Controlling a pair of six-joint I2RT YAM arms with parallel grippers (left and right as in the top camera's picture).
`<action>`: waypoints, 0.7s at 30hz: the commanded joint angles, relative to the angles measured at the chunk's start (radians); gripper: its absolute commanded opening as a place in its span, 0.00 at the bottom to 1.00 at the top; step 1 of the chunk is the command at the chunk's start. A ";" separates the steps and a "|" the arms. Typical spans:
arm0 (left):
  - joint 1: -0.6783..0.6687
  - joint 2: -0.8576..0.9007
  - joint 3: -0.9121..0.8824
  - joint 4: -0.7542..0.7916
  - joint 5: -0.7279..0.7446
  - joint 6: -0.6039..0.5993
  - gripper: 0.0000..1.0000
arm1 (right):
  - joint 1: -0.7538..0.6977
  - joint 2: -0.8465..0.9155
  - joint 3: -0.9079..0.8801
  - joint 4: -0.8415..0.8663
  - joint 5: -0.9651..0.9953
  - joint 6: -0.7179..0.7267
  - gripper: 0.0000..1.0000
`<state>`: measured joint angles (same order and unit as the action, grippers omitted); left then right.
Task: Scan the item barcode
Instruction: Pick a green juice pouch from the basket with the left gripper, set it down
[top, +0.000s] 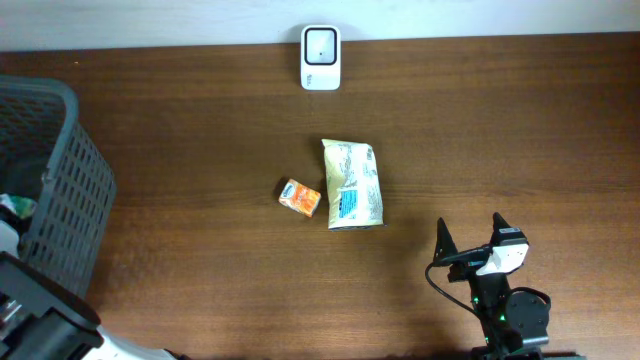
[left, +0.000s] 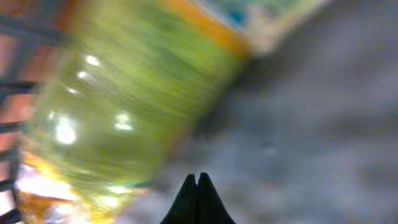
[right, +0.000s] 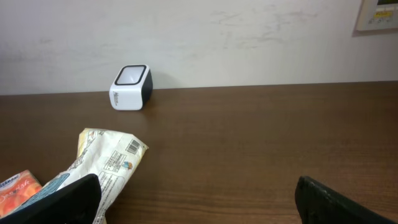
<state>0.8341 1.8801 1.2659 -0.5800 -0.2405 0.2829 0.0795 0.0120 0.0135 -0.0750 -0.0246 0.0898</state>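
Note:
A white barcode scanner (top: 321, 57) stands at the table's far edge, also seen in the right wrist view (right: 130, 87). A pale snack bag (top: 351, 184) lies mid-table with a small orange carton (top: 299, 197) just to its left. My right gripper (top: 470, 232) is open near the front right, with nothing between its fingers; the bag (right: 106, 162), its barcode facing up, lies ahead and to the left. In the left wrist view my left gripper (left: 197, 177) is shut, tips pressed together, beside a blurred green-yellow package (left: 118, 106). Nothing shows between the tips.
A dark grey mesh basket (top: 60, 180) stands at the left edge of the table, with items inside it. The left arm's gripper end reaches in at the bottom left corner. A wall runs behind the scanner.

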 joint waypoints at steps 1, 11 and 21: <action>0.000 0.017 -0.007 -0.025 0.234 -0.075 0.00 | 0.005 -0.006 -0.008 -0.002 0.002 -0.005 0.99; 0.002 -0.010 0.107 0.008 0.004 0.120 0.75 | 0.005 -0.006 -0.008 -0.002 0.002 -0.005 0.99; 0.086 0.104 0.107 0.181 -0.018 0.187 0.97 | 0.005 -0.006 -0.008 -0.002 0.002 -0.005 0.99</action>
<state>0.9119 1.9671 1.3594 -0.4461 -0.2592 0.4568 0.0795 0.0120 0.0135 -0.0750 -0.0246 0.0902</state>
